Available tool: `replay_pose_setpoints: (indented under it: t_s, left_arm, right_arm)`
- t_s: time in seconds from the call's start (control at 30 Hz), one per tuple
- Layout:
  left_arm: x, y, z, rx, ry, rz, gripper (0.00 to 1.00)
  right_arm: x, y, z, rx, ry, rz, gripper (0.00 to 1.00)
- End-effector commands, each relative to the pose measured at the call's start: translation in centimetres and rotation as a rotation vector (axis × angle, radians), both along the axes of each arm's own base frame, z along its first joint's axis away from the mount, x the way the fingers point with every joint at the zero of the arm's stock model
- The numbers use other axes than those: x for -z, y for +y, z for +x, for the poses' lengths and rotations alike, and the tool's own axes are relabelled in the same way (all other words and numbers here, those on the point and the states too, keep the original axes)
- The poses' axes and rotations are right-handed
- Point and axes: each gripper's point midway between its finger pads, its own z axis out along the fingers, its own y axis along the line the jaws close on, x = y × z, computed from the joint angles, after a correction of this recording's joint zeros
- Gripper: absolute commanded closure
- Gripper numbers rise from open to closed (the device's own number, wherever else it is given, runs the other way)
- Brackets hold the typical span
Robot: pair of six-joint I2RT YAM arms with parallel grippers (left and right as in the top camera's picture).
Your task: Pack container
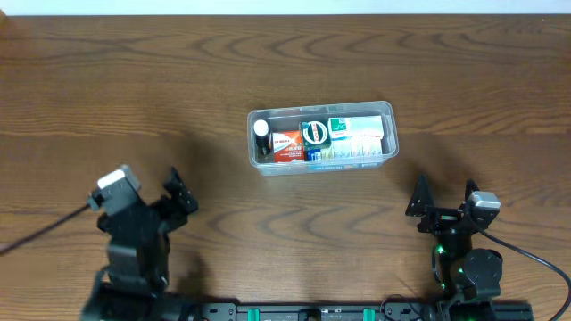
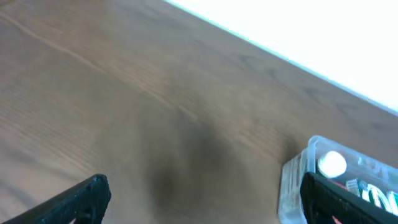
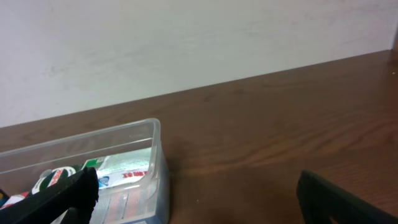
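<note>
The clear plastic container [image 1: 388,114] sits at the table's middle, holding a white-capped bottle [image 1: 261,129], an orange box [image 1: 286,144], a green-and-blue box [image 1: 315,134] and a white-and-green box [image 1: 359,138]. My left gripper [image 1: 182,193] is open and empty at the front left, well away from it. My right gripper [image 1: 442,196] is open and empty at the front right. The left wrist view shows the container's end [image 2: 297,180] by the right finger. The right wrist view shows its corner [image 3: 152,146] at the left.
The brown wooden table [image 1: 134,89] runs to a white wall at the back. A black cable [image 1: 40,230] trails from the left arm, another [image 1: 531,254] from the right arm.
</note>
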Motion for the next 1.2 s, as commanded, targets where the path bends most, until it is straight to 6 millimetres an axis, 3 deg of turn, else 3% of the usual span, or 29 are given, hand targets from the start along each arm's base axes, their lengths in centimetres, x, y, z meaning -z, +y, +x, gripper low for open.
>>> replay_pose_setpoints:
  t_s: [0.0,0.27,0.43,0.87,1.17]
  left_arm:
    - [2.3,0.1,0.1,-0.005,-0.058,-0.012,0.02]
    - [3.5,-2.1,2.2,0.1,-0.3,-0.104,0.02]
    - [4.4,-2.1,2.5,0.122,-0.386,-0.128,0.02]
    - [6.1,-1.9,2.1,0.126,-0.417,-0.1,0.02]
    - [8.4,-1.7,1.9,0.174,-0.315,0.006,0.02]
  right_arm:
    - [0.1,-0.1,0.0,0.003,0.0,-0.012,0.01]
    - [0.1,-0.1,0.0,0.003,0.0,-0.012,0.01]
    - [0.1,-0.1,0.0,0.003,0.0,-0.012,0.01]
    - [0.1,-0.1,0.0,0.003,0.0,-0.012,0.01]
    - [0.1,-0.1,0.0,0.003,0.0,-0.012,0.01]
